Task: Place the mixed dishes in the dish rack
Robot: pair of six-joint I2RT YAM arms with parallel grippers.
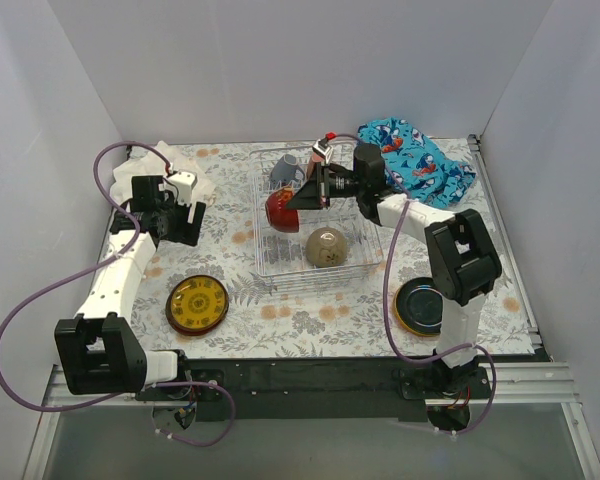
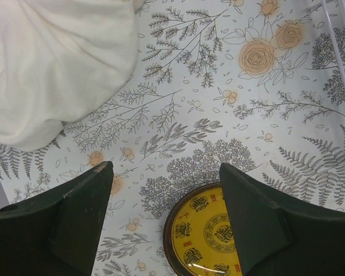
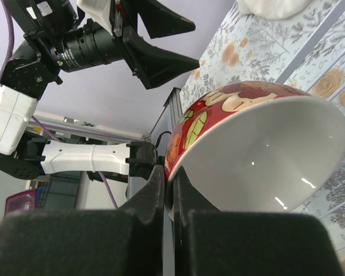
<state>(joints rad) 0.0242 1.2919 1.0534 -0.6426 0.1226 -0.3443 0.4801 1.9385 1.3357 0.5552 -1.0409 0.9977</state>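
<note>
The pale wire dish rack (image 1: 266, 262) stands mid-table. In it are a beige bowl (image 1: 327, 247) and a grey mug (image 1: 287, 172). My right gripper (image 1: 302, 198) is shut on the rim of a red patterned bowl (image 1: 280, 210), holding it tilted on its side over the rack's left part. In the right wrist view the bowl (image 3: 264, 144) shows its white inside, with its rim pinched in that gripper (image 3: 169, 172). My left gripper (image 1: 183, 222) is open and empty above the table. A yellow patterned plate (image 1: 197, 303) lies below it (image 2: 210, 236), between the open fingers (image 2: 259, 218).
A dark blue plate (image 1: 420, 305) lies at the front right by the right arm's base. The blue shark-print cloth (image 1: 420, 160) is at the back right. The white towel (image 1: 175, 170) is at the back left, also in the left wrist view (image 2: 52, 63).
</note>
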